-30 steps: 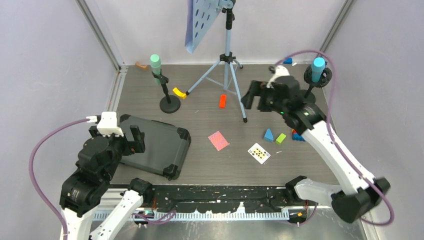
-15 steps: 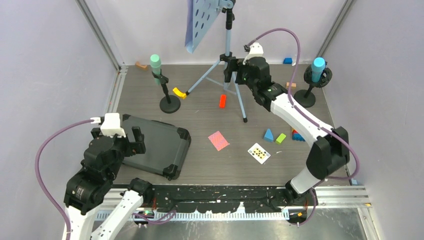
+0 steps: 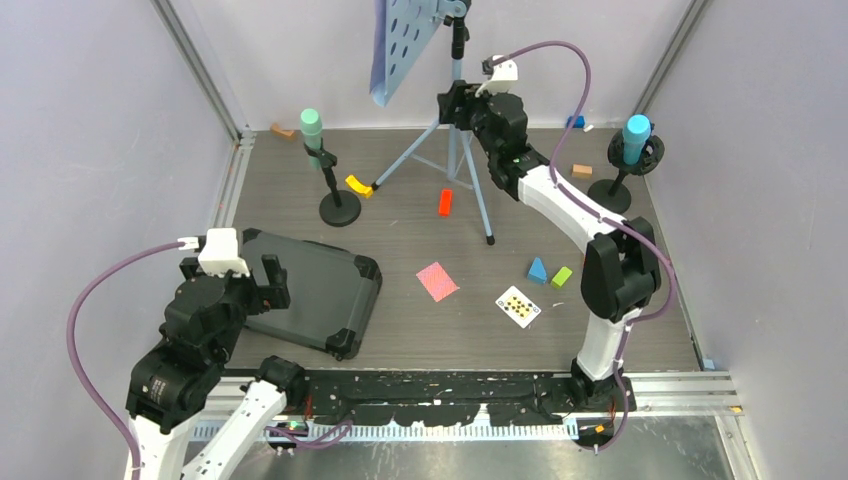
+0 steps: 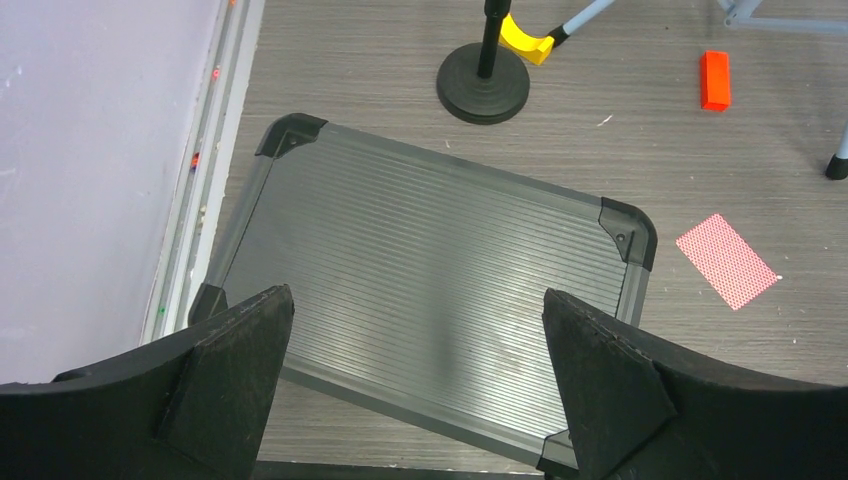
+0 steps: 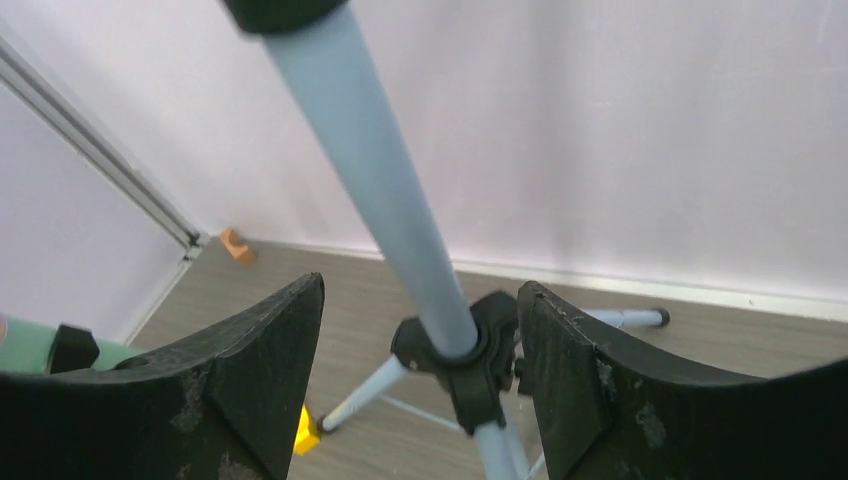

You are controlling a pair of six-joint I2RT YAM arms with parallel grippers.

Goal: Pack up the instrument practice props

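Right wrist view: your right gripper (image 5: 420,290) sits spread around the far blue pole (image 5: 375,165); your left gripper (image 4: 415,300) is spread wide, holding nothing.

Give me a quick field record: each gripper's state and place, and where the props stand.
left gripper: open, above the closed dark case, holding nothing
right gripper: open, jaws either side of the music rack pole, near the tripod hub, not clamped
green microphone: on its black stand, far left
blue microphone: on its black stand, far right
packed so far: nothing visible
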